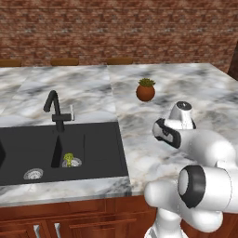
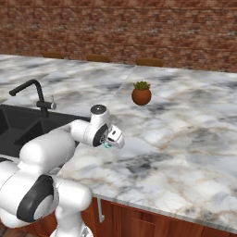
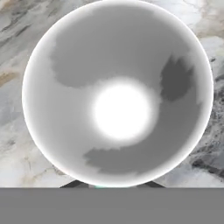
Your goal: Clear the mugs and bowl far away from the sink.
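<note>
A mug (image 3: 118,94) shows from above in the hand view: a pale whitish-grey inside with a bright round bottom. A sliver of its teal side (image 2: 107,145) peeks out under the hand in the right base view. My gripper (image 3: 113,185) is shut on the mug's near rim, and the dark fingertips (image 3: 72,184) just show at its lower edge. The hand (image 1: 166,132) hangs low over the marble counter, right of the black sink (image 1: 93,160). The bowl is out of view.
A black faucet (image 1: 56,109) stands behind the sink, and a small green-yellow thing (image 1: 69,159) lies by a drain. A terracotta plant pot (image 1: 145,91) stands further back on the counter (image 2: 185,139). A brick wall closes the far side.
</note>
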